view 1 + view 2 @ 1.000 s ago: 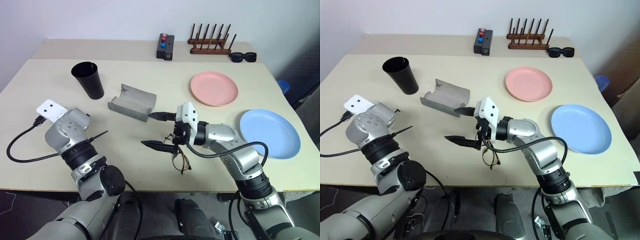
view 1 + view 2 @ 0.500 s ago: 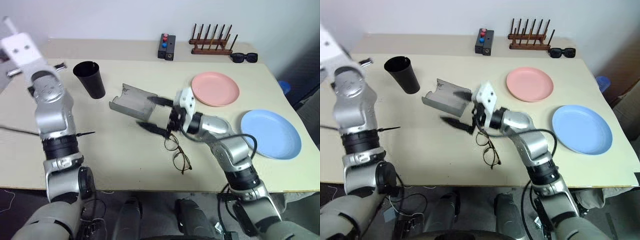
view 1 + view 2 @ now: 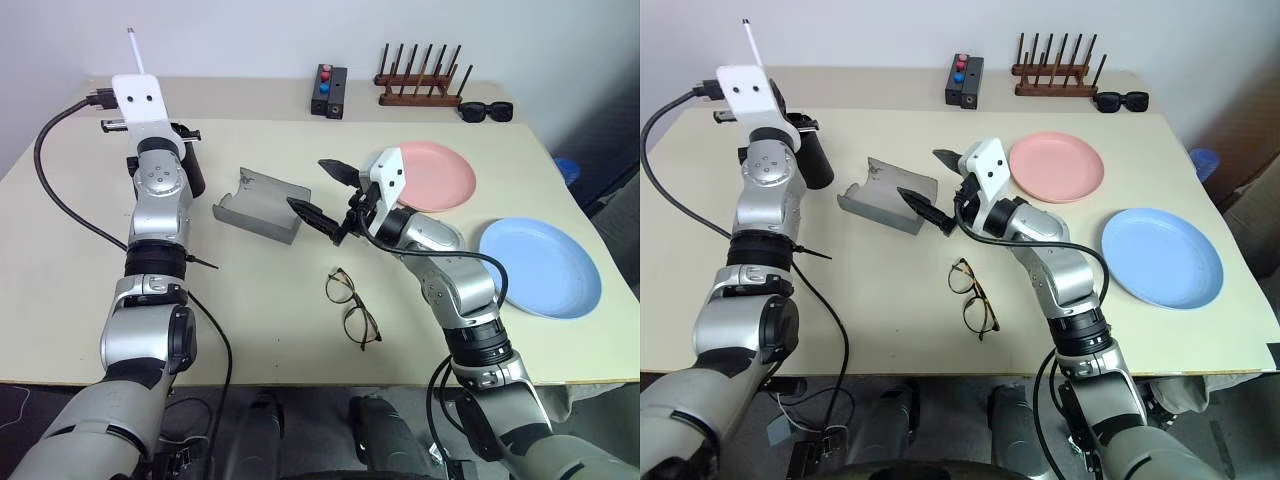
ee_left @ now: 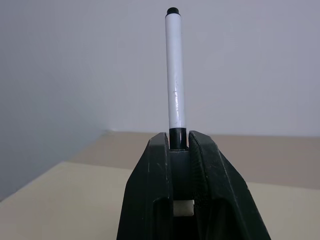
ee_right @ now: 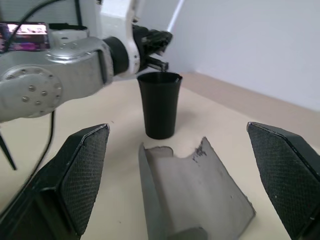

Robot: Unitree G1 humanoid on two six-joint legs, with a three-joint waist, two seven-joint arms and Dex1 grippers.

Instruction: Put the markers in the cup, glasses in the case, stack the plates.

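Note:
My left gripper (image 4: 179, 137) is shut on a marker (image 4: 175, 75), a white barrel with a black tip that points upward (image 3: 131, 48). It is held just above the rim of the black cup (image 5: 160, 105), which my left arm partly hides in the head views. The open grey case (image 3: 262, 205) lies in the middle of the table. Above its right end hovers my right gripper (image 3: 312, 187), open and empty. Nearer the front edge, the wire-frame glasses (image 3: 353, 308) lie on the table. The pink plate (image 3: 435, 175) and the blue plate (image 3: 545, 265) sit apart on the right.
At the back stand a small black box with coloured buttons (image 3: 331, 92), a wooden peg rack (image 3: 420, 82) and black sunglasses (image 3: 487, 113). A black cable (image 3: 55, 190) loops from my left wrist over the table's left side.
My left arm has swung up from the front left, bringing the marker over the cup. My right gripper has moved away from above the glasses to the case, still open.

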